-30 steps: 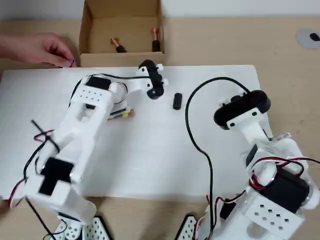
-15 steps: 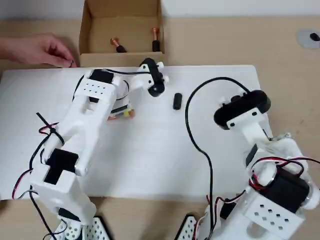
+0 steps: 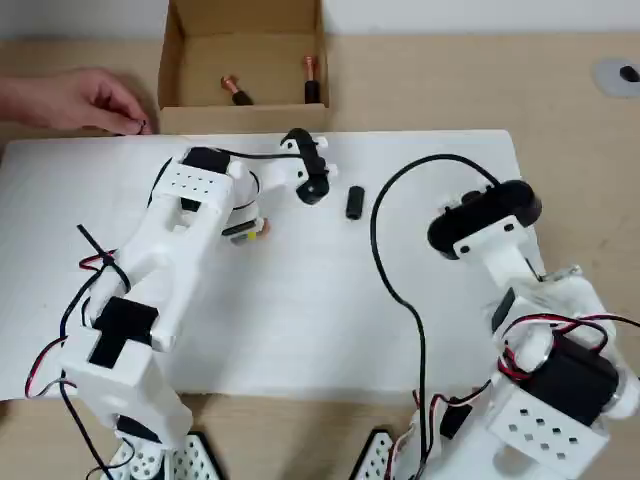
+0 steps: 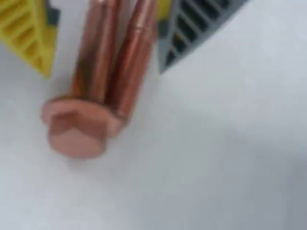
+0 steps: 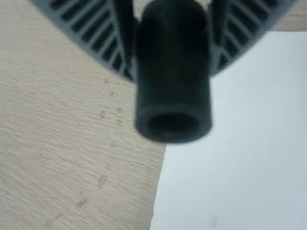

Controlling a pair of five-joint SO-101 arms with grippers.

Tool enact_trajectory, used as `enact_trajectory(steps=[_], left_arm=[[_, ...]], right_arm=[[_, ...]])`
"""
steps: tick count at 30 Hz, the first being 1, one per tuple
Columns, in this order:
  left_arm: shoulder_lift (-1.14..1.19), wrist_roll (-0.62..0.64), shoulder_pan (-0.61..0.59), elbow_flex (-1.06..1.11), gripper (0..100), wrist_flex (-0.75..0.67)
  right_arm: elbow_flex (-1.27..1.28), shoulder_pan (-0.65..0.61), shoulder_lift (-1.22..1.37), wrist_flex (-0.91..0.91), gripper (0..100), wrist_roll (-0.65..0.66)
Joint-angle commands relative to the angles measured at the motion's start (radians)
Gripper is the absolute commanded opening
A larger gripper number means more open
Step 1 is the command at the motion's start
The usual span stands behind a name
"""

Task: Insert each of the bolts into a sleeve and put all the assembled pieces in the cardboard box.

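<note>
no readable text, label, number or sign on the cardboard box [image 3: 172, 70] or the white sheet [image 3: 330, 300]

Bright, even light falls on the white sheet [image 3: 330, 300] and the counter [image 3: 450, 80]. Shadows are soft and pale. The bolt [image 4: 79, 127] shines a little along its side, with a faint grey shadow under its head. The sleeve [image 5: 172, 81] looks very dark.

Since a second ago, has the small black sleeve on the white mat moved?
No. The small black sleeve lies at the same spot on the white mat, equally far from the cardboard box.
</note>
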Motion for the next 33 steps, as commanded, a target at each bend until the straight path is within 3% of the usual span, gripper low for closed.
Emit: enact_trajectory(steps=[1,19,26,33], left_arm=[[-0.012,0.011,0.012,-0.014,17,-0.003],[0.061,0.055,0.049,0.005,17,-0.066],[0.061,0.06,0.046,-0.04,21,-0.031],[-0.001,0.061,0.048,-0.19,21,0.144]], right_arm=[[-0.007,0.016,-0.015,-0.012,1.2,-0.003],[-0.007,0.016,-0.016,-0.011,1.2,-0.003],[-0.007,0.016,-0.016,-0.011,1.2,-0.002],[-0.002,0.012,-0.013,-0.011,1.2,0.0]])
